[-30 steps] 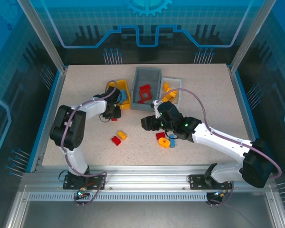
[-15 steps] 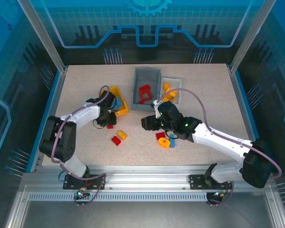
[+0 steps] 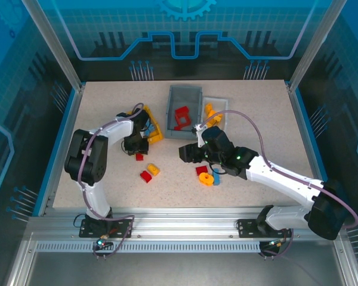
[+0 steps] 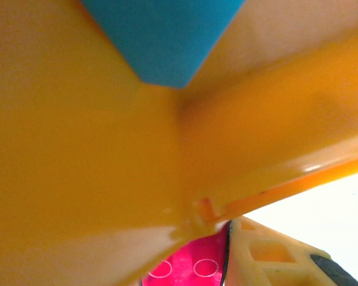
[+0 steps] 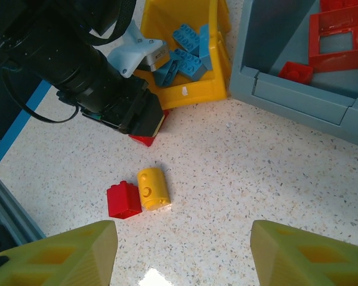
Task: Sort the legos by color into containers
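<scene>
Legos point(image 3: 206, 179) lie loose mid-bench point(image 5: 256, 173), among them a red brick point(image 5: 124, 199) touching a yellow rounded brick point(image 5: 153, 189). Toward the far edge, blue bricks point(image 5: 188, 50) fill the yellow bin point(image 5: 194, 95). Your right gripper point(image 5: 182, 241) hangs open and empty. Your left gripper point(image 5: 128, 110) sits at the yellow bin's near wall, over a small red piece point(image 5: 144, 140); you cannot tell whether it grips it.

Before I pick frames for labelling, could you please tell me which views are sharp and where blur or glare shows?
Left wrist: very close to the yellow bin, its wall soft and out of focus, lower right corner blown out white. Right wrist: sharp on the table, one small glare spot near the bottom edge. Top external: evenly lit, no hard shadows.
</scene>
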